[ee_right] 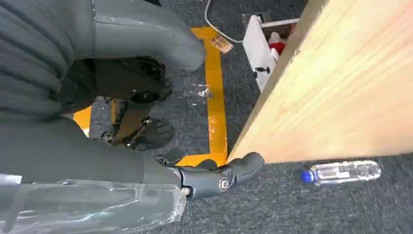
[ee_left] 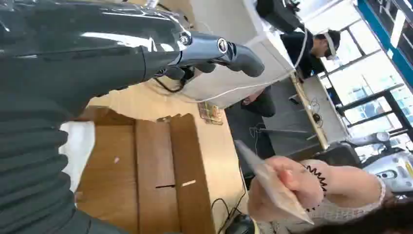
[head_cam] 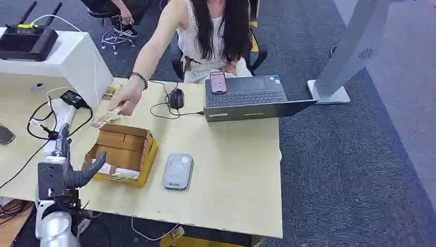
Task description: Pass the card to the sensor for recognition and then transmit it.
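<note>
At lower left of a wooden tabletop [head_cam: 236, 175], the robot's left hand [head_cam: 77, 175] hovers, fingers [head_cam: 95, 163] apart and empty, beside a cardboard box [head_cam: 126, 149], while a person's hand [head_cam: 123, 100] above holds the card [head_cam: 105, 117]; a mistimed handover could drop it.

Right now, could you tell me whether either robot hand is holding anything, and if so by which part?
Neither holds anything. The left hand is empty beside the cardboard box; the right hand hangs empty. The card is in a person's hand, pinched at one end.
</note>
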### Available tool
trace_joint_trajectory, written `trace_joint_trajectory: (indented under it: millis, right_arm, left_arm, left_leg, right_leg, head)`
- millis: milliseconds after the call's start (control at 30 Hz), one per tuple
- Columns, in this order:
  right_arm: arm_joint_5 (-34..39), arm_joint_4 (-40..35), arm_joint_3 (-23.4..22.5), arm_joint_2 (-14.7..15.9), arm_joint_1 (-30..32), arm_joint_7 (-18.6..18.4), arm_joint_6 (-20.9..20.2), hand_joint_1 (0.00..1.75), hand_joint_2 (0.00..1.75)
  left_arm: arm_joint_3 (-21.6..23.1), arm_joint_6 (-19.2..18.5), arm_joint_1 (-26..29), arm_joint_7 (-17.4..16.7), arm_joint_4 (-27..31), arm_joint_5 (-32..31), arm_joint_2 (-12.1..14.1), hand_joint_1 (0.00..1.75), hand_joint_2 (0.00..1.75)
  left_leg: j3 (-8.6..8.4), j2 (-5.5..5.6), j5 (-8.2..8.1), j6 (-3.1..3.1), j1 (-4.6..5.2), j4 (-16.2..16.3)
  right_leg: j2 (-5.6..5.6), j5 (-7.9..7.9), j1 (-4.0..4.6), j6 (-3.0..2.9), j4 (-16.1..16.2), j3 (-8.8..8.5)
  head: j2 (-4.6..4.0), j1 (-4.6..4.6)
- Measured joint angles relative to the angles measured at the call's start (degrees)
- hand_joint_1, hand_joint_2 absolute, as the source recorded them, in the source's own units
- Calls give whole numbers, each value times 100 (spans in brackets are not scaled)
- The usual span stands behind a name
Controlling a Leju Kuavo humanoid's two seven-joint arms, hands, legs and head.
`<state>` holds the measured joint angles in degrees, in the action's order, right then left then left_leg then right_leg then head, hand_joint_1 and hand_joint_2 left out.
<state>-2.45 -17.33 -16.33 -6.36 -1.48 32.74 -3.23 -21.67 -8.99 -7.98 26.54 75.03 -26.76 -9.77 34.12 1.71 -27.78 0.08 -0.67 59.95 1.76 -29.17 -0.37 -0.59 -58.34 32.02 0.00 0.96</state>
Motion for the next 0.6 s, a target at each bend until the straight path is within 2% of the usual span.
trace_joint_trajectory:
  millis: [33, 600]
  right_arm:
    - [-24, 5, -18, -7, -11, -13, -15, 0, 0]
    - [-483, 85, -203, -142, -205, -308, -210, 0, 0]
  left_arm:
    - [78, 60, -76, -66, 0, -158, 11, 0, 175]
    - [1721, 1102, -1231, -1148, -26, -2876, 492, 0, 175]
  left_leg:
    - [0, 0, 0, 0, 0, 0]
    - [0, 0, 4, 0, 0, 2]
  right_leg:
    - [0, 0, 0, 0, 0, 0]
    - [2, 3, 0, 2, -2, 1]
  head:
    - [0, -2]
    - [0, 0]
